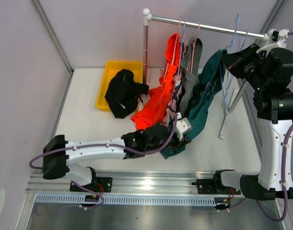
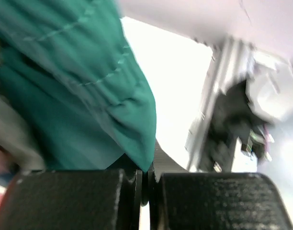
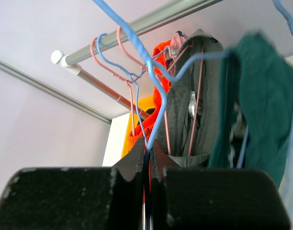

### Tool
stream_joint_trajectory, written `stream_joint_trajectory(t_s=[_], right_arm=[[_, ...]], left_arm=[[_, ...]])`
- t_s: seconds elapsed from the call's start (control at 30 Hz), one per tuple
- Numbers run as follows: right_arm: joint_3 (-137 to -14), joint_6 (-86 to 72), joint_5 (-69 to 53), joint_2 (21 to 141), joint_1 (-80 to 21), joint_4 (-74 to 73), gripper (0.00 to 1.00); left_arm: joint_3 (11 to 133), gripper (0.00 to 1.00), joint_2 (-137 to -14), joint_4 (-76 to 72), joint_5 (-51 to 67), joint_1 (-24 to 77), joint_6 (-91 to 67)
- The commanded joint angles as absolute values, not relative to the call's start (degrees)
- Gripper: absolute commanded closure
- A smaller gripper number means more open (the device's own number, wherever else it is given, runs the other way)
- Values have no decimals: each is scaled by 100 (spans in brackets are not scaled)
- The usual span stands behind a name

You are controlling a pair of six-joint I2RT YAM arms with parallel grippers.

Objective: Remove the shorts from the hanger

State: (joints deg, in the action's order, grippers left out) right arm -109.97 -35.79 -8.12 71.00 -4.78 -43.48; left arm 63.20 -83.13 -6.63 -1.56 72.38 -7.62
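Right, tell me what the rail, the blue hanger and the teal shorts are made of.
The rail: bare metal tube, by its silvery sheen. The blue hanger: thin wire, probably plastic-coated, given its even colour. The teal shorts: soft matte cloth, creased, with stitched seams.

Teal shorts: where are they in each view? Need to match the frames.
Top external: teal shorts right of centre, hanging off a blue hanger and draping down-left.
Left wrist: fill the upper left, hem tip down at the finger gap.
Right wrist: right side, next to the grey shorts.
Shared landmark: the rail, in top and right wrist only; left wrist is too blurred.
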Motion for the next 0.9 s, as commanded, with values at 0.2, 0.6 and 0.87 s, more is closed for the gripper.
stream_joint_trajectory(t_s=[0.2,0.6,0.87], right_arm=[[-11225,-3928,-1362,6804,-220,-4182,100],[-11624,-4026,-2321,6150,-220,-5712,100],[-11901,-3718,-1908,7066,-202,-5134,100]], left_arm=[[6712,100,-8445,-696,-1387,7673,-1135],[12051,100,-11593,3243,-2021,6460,-1713],[10143,100,-9714,3786,-2794,7469,-2118]])
